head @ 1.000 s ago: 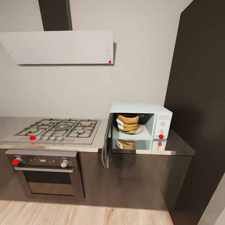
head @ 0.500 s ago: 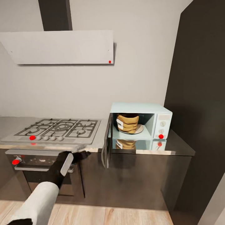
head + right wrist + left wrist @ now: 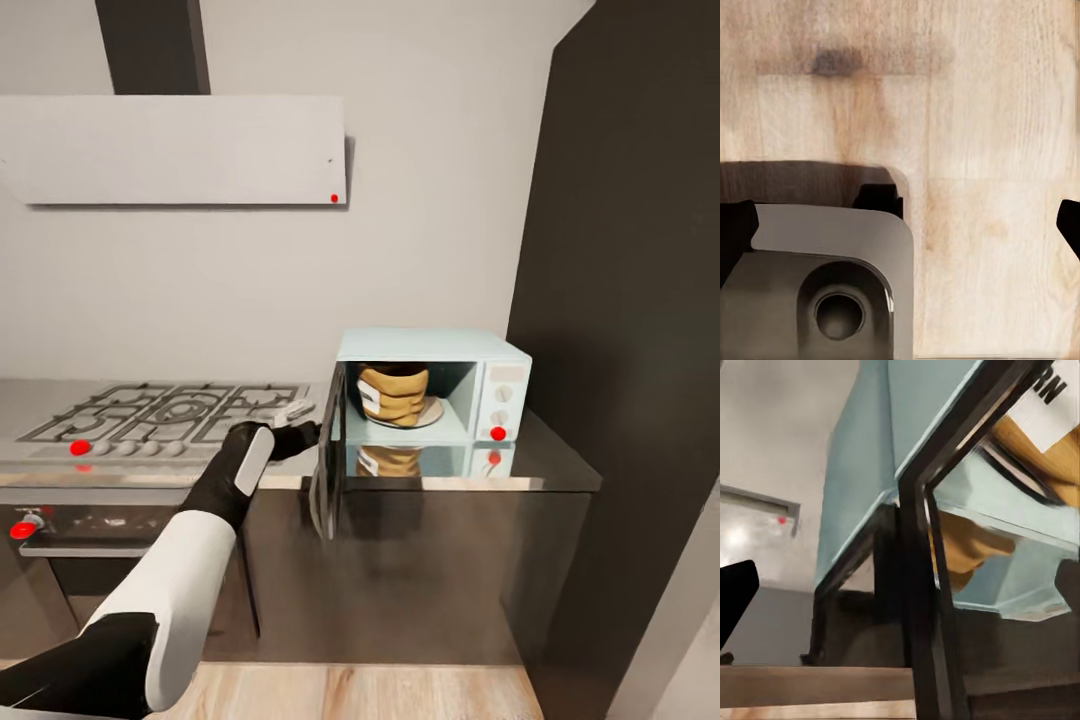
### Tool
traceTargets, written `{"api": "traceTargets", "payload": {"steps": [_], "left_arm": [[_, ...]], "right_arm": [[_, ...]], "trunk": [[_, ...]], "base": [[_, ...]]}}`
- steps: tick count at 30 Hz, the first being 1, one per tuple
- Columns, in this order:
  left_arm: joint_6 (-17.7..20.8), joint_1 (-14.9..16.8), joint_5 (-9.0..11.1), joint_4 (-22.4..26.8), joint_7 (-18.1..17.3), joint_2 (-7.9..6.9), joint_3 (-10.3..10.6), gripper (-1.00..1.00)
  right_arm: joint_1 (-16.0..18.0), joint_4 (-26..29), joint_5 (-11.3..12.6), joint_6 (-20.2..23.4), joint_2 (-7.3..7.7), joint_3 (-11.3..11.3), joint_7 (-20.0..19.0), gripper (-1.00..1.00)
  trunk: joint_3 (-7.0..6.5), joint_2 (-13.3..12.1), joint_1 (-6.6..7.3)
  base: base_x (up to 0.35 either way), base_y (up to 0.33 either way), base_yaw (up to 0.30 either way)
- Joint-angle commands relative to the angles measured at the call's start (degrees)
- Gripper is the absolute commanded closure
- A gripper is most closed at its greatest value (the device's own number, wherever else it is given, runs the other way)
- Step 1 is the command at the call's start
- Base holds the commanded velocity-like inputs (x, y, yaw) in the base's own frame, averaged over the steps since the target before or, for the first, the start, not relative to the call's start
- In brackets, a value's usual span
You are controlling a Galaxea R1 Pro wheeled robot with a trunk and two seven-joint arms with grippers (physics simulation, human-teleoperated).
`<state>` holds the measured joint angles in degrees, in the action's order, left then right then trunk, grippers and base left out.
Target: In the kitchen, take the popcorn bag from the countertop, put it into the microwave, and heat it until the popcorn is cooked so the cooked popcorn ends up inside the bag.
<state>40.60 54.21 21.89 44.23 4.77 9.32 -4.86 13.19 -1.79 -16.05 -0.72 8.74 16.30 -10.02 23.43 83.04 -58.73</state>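
Observation:
The mint-blue microwave point(image 3: 432, 385) stands on the grey countertop point(image 3: 560, 465) with its dark door point(image 3: 327, 468) swung open. The tan popcorn bag point(image 3: 393, 393) sits upright on the plate inside it. My left gripper point(image 3: 303, 422) is open and reaches to just beside the door's outer edge, with nothing between its fingers. In the left wrist view the door frame point(image 3: 919, 585) is very close, with the popcorn bag point(image 3: 1054, 450) and its white label behind it. My right gripper point(image 3: 902, 229) hangs open over the wooden floor.
A steel gas hob point(image 3: 160, 415) lies left of the microwave, with a built-in oven point(image 3: 60, 525) below it and a range hood point(image 3: 170, 150) above. A tall dark cabinet point(image 3: 630, 300) rises at the right. My own base point(image 3: 817, 285) sits under the right gripper.
My left arm has come up from below and stretched toward the microwave door's edge. The head view has shifted a little, so everything sits further left.

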Motion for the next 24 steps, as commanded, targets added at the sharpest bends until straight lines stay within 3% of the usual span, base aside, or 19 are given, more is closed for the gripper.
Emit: {"api": "traceTargets", "payload": {"steps": [1,7,10,12,16,17,19,24], "left_arm": [[0.3,0.0,1.2,0.0,0.4,0.17,-0.1,-1.00],[0.3,0.0,1.2,-0.3,-0.2,0.68,-0.1,-1.00],[0.3,0.0,1.2,-0.3,-3.9,0.68,0.7,-1.00],[-0.1,0.0,1.2,-0.3,-5.4,0.68,2.8,-1.00],[-0.2,0.0,1.1,0.4,-5.7,0.68,11.6,-1.00],[-0.2,0.0,1.1,0.5,-5.7,0.68,12.9,-1.00],[-0.3,0.0,1.1,0.6,-5.6,0.68,14.0,-1.00],[-0.3,0.0,1.0,0.5,-5.1,0.68,14.5,-1.00]], "right_arm": [[0.1,-0.1,-0.5,-0.1,0.04,0.5,-0.1,-1.00],[0.1,-0.1,-0.5,-0.1,0.05,0.5,-0.1,-1.00],[0.1,-0.1,-0.5,-0.1,0.11,0.5,-0.1,-1.00],[0.1,-0.1,-0.5,-0.1,0.13,0.6,-0.1,-1.00],[0.1,-0.1,-0.5,-0.2,0.14,0.6,-0.1,-1.00],[0.1,-0.1,-0.5,-0.3,0.14,0.6,-0.1,-1.00],[0.1,-0.1,-0.5,-0.3,0.14,0.6,-0.1,-1.00],[0.1,-0.1,-0.5,-0.4,0.14,0.6,-0.1,-1.00]], "trunk": [[0.07,0.0,0.00],[0.07,0.0,0.00],[0.07,0.0,0.00],[0.07,0.0,0.00],[0.07,0.0,0.00],[0.07,0.0,0.00],[0.07,0.0,0.00],[0.07,0.0,0.00]], "base": [[0.000,0.000,-0.246],[0.000,0.000,-0.247],[0.000,0.000,-0.248],[0.000,0.000,-0.248],[0.000,0.000,-0.248],[0.000,0.000,-0.248],[0.000,0.000,-0.250],[0.000,0.000,-0.251]]}}
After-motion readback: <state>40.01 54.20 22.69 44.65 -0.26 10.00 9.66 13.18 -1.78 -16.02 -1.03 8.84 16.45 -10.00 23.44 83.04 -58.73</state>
